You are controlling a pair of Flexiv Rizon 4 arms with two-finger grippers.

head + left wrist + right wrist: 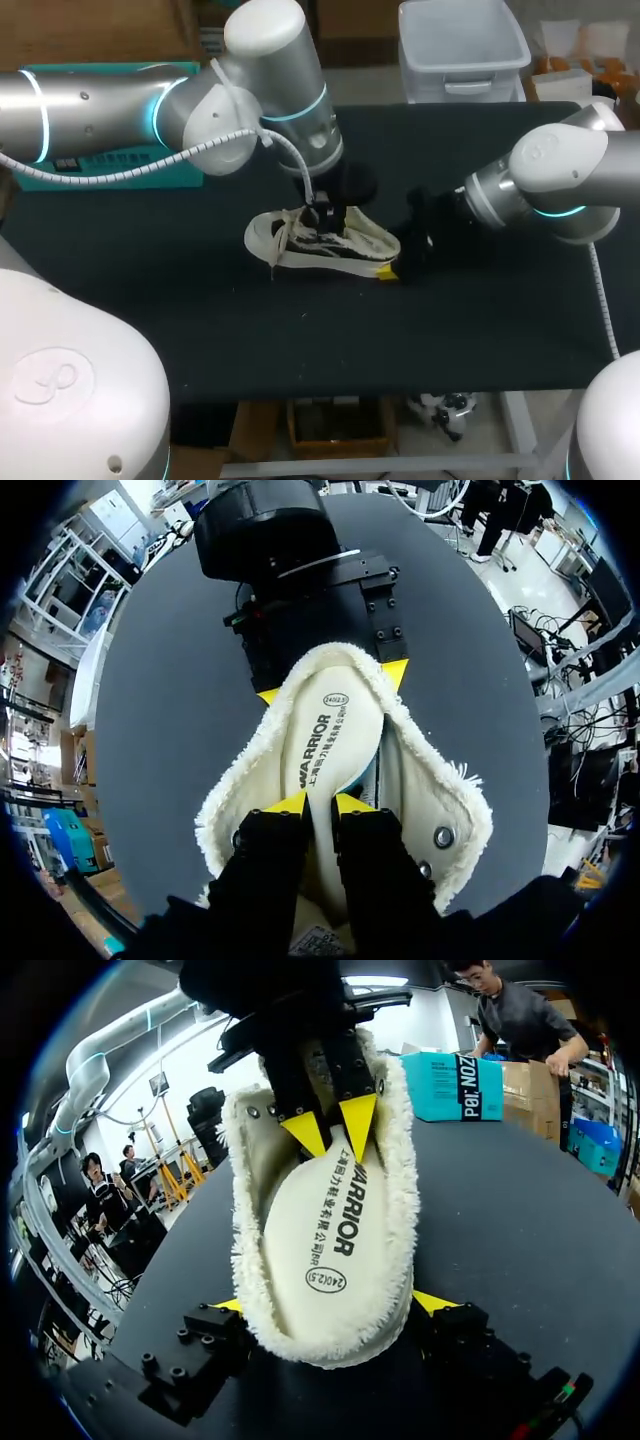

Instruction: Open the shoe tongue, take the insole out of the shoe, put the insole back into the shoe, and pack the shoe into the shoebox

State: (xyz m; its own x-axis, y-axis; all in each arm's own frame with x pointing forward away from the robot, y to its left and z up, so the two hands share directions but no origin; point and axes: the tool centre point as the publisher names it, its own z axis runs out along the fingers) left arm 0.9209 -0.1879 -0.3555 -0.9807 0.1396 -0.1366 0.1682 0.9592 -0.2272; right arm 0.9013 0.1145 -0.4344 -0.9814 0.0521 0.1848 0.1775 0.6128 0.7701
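Shoe lies on table, centre, long axis left-right, heel toward right arm. Right tool clamps heel from both sides. Left tool sits in shoe opening, pinching insole, which runs heelward from it. Left arm nearer; likely lifts.

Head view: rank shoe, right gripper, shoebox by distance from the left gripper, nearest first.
1. shoe: directly under the left gripper, whose fingers pinch the insole.
2. right gripper: at the shoe's heel, to the right.
3. shoebox: teal, well off at the left rear.
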